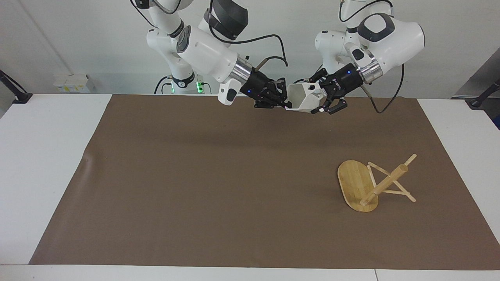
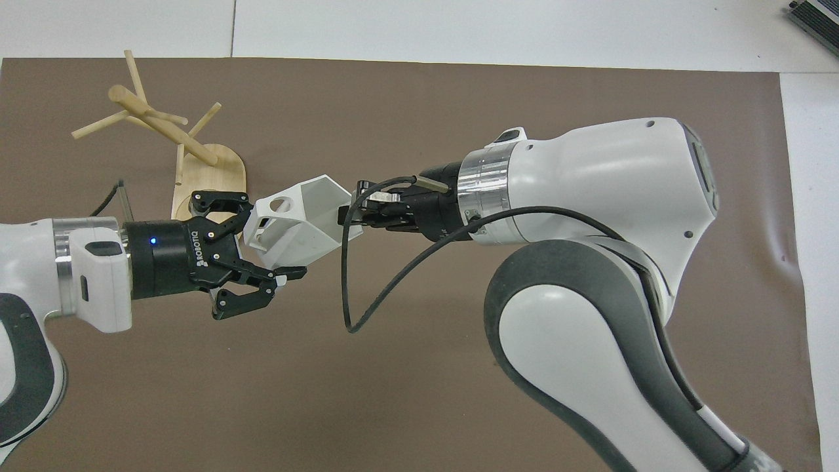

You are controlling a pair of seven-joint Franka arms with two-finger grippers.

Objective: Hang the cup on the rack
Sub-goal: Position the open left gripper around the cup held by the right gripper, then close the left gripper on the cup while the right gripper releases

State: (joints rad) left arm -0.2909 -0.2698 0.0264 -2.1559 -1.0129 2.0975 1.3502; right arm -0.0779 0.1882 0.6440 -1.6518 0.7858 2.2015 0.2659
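Facing view: cup point(image 1: 302, 98) held in mid-air over the brown mat point(image 1: 195, 175), close to the robots' edge of the table point(image 1: 47, 156) and about midway between the two arm bases. Tipped on its side, white faceted body, mouth turned toward the right gripper point(image 1: 282, 102). Pinched at the rim by that right gripper, jaws closed narrowly on the cup wall. Left gripper point(image 1: 326, 102) brought up against the cup's handle end, jaws spread wide around the base and blocky handle, one fingertip point(image 1: 315, 111) under the cup; firm contact on either side not discernible.

Overhead view: same arrangement, cup point(image 2: 298, 223) between the two hands, round hole of the handle facing up beside the left gripper point(image 2: 272, 239). Right gripper point(image 2: 347, 216) partly crossed by a looping black cable point(image 2: 347, 288), its dark jaws visible at the cup's rim.

Rack point(image 1: 367, 185) stood upright on the mat toward the left arm's end of the table, farther from the robots than the cup and well apart from it. Oval base point(image 2: 213, 177) lay flat, central post point(image 2: 164, 128) rising from it with thin pegs sticking out to several sides. Nothing hung on any peg.
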